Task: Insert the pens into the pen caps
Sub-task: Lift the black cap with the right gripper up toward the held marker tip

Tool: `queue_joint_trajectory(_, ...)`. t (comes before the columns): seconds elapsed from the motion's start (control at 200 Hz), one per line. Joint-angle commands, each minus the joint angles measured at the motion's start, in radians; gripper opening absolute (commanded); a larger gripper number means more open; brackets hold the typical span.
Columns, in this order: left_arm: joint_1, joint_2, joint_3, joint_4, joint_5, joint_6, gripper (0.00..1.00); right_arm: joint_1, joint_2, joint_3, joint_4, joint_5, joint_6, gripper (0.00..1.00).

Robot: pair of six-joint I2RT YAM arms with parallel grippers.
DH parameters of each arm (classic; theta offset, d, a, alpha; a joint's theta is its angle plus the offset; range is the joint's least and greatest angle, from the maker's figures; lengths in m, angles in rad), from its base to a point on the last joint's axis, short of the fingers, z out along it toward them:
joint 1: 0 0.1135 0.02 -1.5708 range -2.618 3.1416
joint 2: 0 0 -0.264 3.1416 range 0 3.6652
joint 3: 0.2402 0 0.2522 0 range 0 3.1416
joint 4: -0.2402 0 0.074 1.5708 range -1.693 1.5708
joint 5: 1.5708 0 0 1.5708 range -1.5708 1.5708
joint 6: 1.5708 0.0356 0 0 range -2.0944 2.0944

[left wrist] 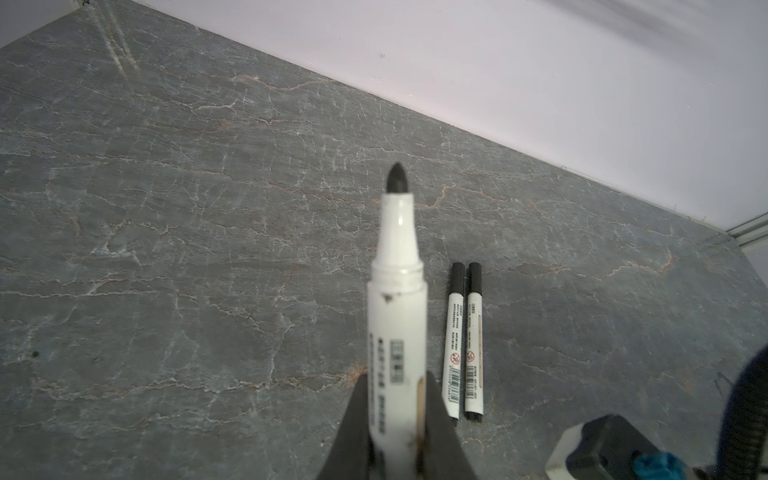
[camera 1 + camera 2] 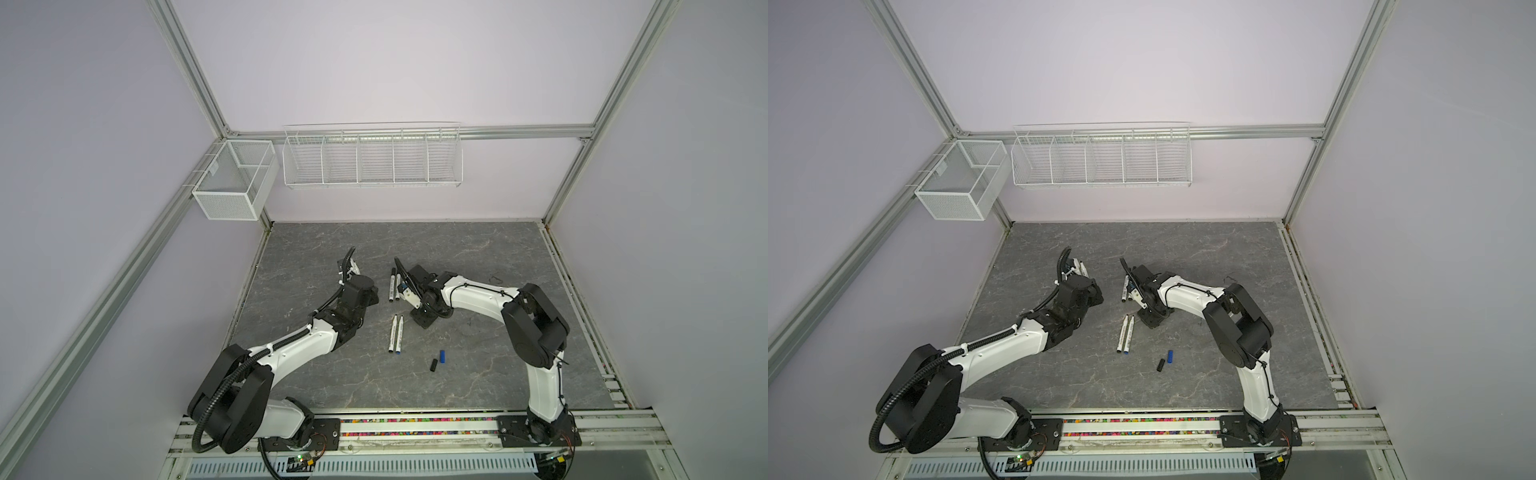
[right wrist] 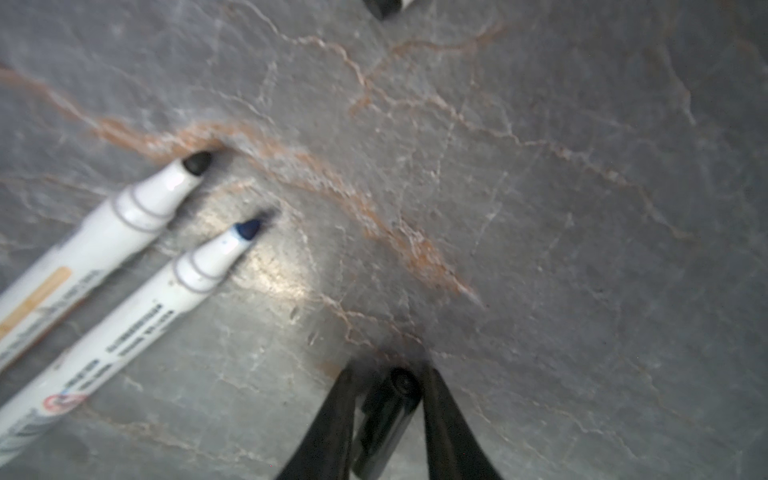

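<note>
Check of left gripper [image 1: 397,376]: found clamped almost fully closed on barrel of held pen [image 1: 397,291], uncapped, black tip projecting well past the fingers. Noted pair of capped pens [image 1: 455,345] lying side by side between the two grippers, just beside the right one.

Check of right gripper [image 3: 390,372]: found closed on held cap [image 3: 388,407], black, a finger against each side, open end facing away from the wrist. Could not tell whether it rests on table [image 3: 582,166] or sits just above.

Noted two uncapped pens lying parallel near these fingers: black-tipped pen [image 3: 124,224] and blue-tipped pen [image 3: 166,299], the blue-tipped nearer the gripper.

Logged in a top view loose black cap [image 2: 433,365] and blue cap [image 2: 443,355], near each other, apart from the right gripper on its arm's base side.
</note>
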Motion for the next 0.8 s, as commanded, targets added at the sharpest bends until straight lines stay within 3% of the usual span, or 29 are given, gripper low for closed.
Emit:
queue_joint_trajectory(0.0,-0.001,-0.001,0.003,0.022,0.009,0.012,0.0,-0.003,0.035,-0.002,-0.036,0.006,-0.001,0.19)
queue_joint_trajectory(0.16,-0.001,0.025,0.013,0.057,0.107,0.066,0.0,-0.035,-0.032,-0.007,0.032,-0.055,0.023,0.13)
queue_joint_trajectory(0.26,-0.001,0.053,0.016,0.09,0.228,0.114,0.0,-0.098,-0.13,-0.053,0.146,-0.199,0.085,0.13)
queue_joint_trajectory(0.425,-0.002,0.113,0.031,0.136,0.453,0.153,0.0,-0.267,-0.281,-0.172,0.415,-0.486,0.286,0.13)
queue_joint_trajectory(0.57,-0.001,0.193,0.061,0.196,0.631,0.131,0.0,-0.364,-0.326,-0.263,0.689,-0.662,0.503,0.14)
queue_joint_trajectory(0.795,-0.018,0.247,0.119,0.186,0.697,0.155,0.0,-0.386,-0.301,-0.322,0.958,-0.787,0.68,0.14)
